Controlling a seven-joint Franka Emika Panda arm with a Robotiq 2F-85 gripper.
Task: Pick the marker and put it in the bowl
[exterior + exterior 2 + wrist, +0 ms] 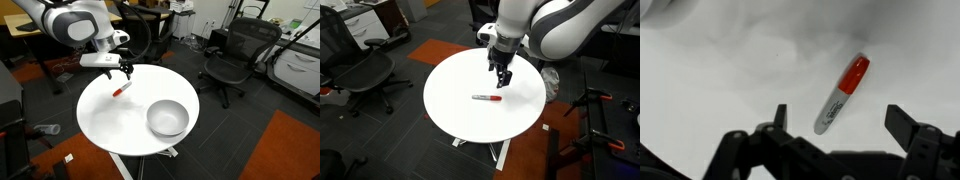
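My gripper (124,70) (501,80) (840,120) hangs just above the marker (121,90) (486,98) (843,92). Its 2 fingers (780,117) are spread wide and hold nothing, and in the wrist view they stand on either side of the marker without touching it. The marker lies flat on the round white table (110,125) (450,115), and the grey bowl (167,118) stands upright on that table, well apart from the marker in an exterior view.

A round white table (110,115) stands among black office chairs (235,55).
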